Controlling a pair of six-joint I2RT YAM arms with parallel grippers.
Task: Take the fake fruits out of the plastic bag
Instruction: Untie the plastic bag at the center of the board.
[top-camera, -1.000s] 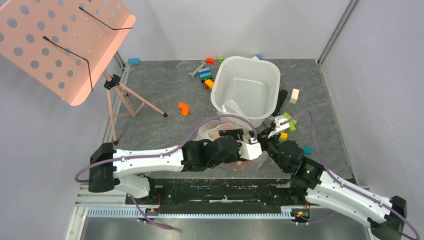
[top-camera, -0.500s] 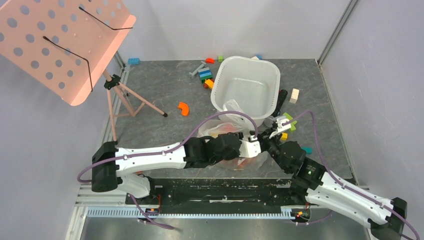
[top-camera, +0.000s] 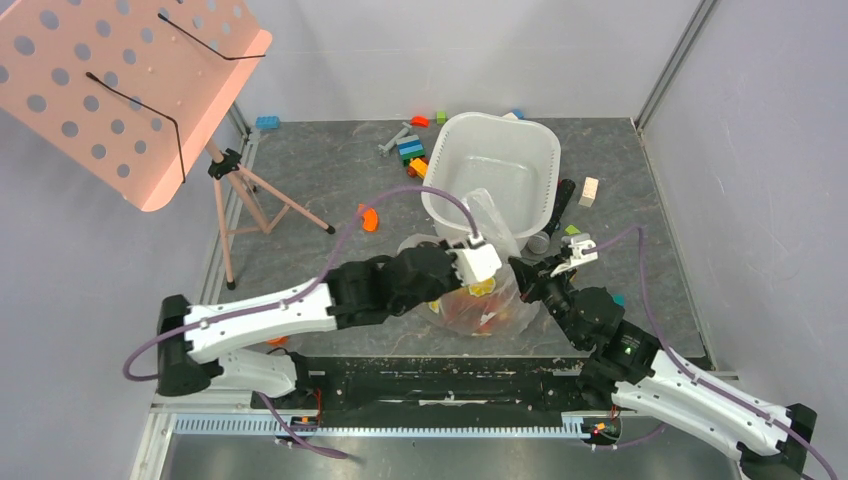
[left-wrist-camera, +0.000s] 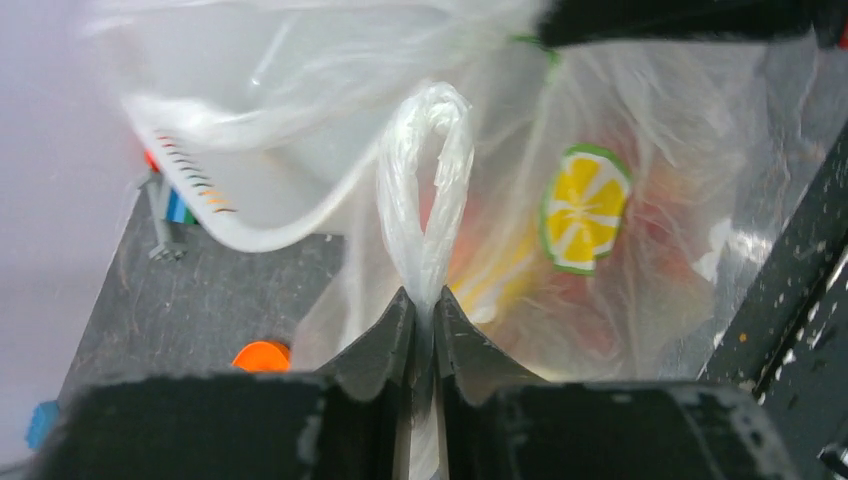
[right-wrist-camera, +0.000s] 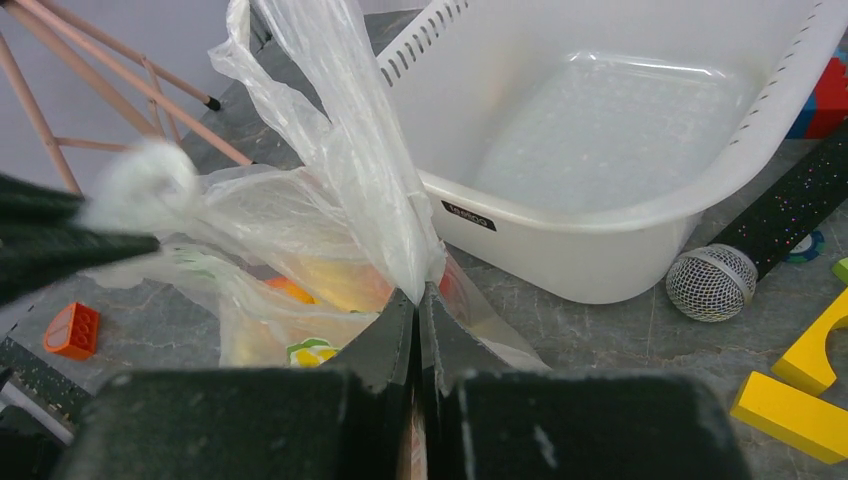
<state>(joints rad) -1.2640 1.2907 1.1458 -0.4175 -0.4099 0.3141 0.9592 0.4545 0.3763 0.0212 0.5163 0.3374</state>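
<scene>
**Spotter:** Fruits (top-camera: 480, 310) are sitting low in the plastic bag (top-camera: 505, 298). The bag is hanging between your two arms, just in front of the white basin (top-camera: 490, 170). I cannot tell whether its bottom is touching the table (top-camera: 320, 165).

**Operator:** What are the jaws doing?

**Spotter:** Your left gripper (left-wrist-camera: 425, 300) is pinching a loop handle (left-wrist-camera: 430, 150), jaws pressed together on the twisted film. The loop is standing straight up, away from the fingertips. Your right gripper (right-wrist-camera: 418, 295) is squeezing the film on the other side of the bag the same way.

**Operator:** Which way are the fruits lying from them?

**Spotter:** Below and between both pinch points, as I am judging it. The mouth is running across from one grip to the other, so neither arm is free to reach in. From above, your left gripper is hanging more directly over the pile, and your right is sitting at the bag's right edge.

**Operator:** Any writing?

**Spotter:** A lemon slice (left-wrist-camera: 583, 210) with a green rim is printed on the film, with no lettering on it. A small dark label (right-wrist-camera: 465, 214) is sitting on the basin wall, but the print is too small for me to read.
</scene>
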